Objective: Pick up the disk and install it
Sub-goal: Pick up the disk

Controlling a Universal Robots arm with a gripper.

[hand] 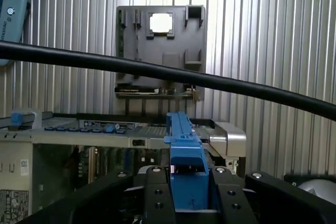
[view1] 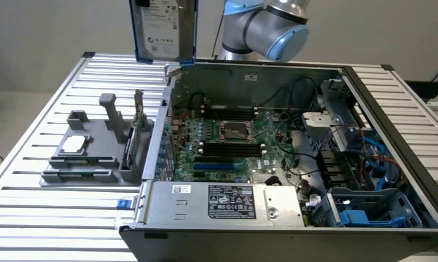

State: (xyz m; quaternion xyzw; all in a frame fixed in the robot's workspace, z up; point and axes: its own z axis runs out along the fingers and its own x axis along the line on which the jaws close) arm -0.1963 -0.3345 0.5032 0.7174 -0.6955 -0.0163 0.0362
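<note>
Jaws: pinching the blue carrier (hand: 186, 150) from both sides.
Disk (view1: 164, 30): upright, high above the far edge of the open computer case (view1: 277, 243), probably held high to clear its wall.
Bench (view1: 29, 218): a grey holder (view1: 88, 158) stands beside the case.

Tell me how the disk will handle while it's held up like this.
The disk hangs upright without sagging, so probably rigid. Its metal body suggests heavy for its size. The pincer grips it by the blue plastic carrier, so it might slip.
</note>
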